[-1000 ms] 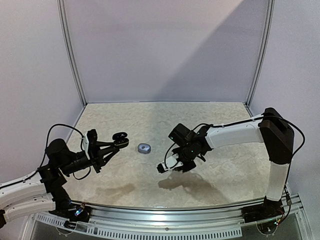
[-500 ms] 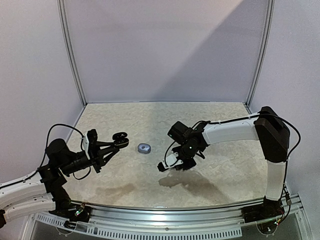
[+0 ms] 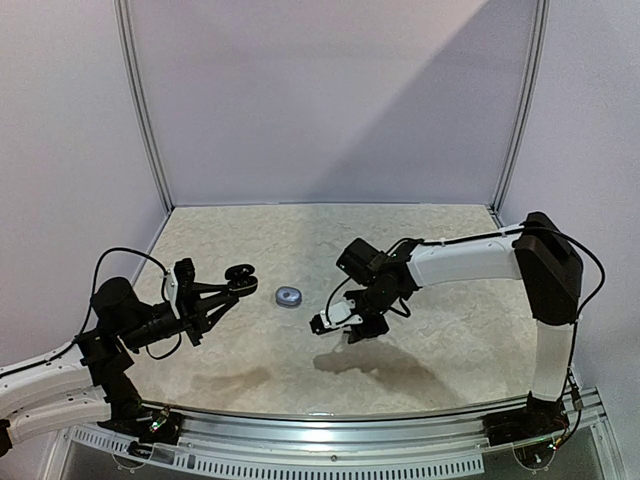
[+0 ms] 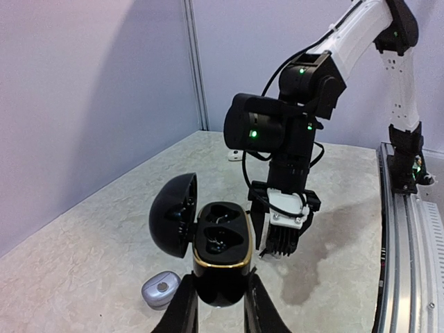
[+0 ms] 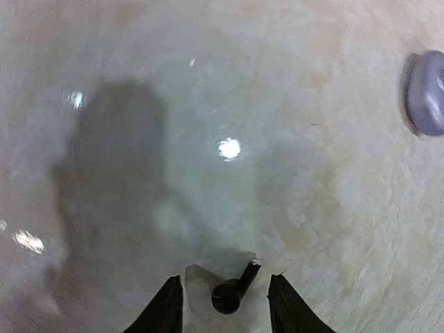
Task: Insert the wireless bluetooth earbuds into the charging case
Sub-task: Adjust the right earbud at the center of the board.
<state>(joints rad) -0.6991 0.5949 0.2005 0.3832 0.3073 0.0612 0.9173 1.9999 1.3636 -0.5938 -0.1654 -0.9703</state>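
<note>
The black earbud [image 5: 227, 297] looks tiny, light, slick: best pinched across its bulb. Right hand [image 5: 223, 280] spread around it; left hand [image 4: 220, 293] clamps the charging case [image 4: 220, 253].

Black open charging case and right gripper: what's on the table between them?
In the top view, a small bluish-silver rounded object lies between the black open charging case and right gripper.
</note>
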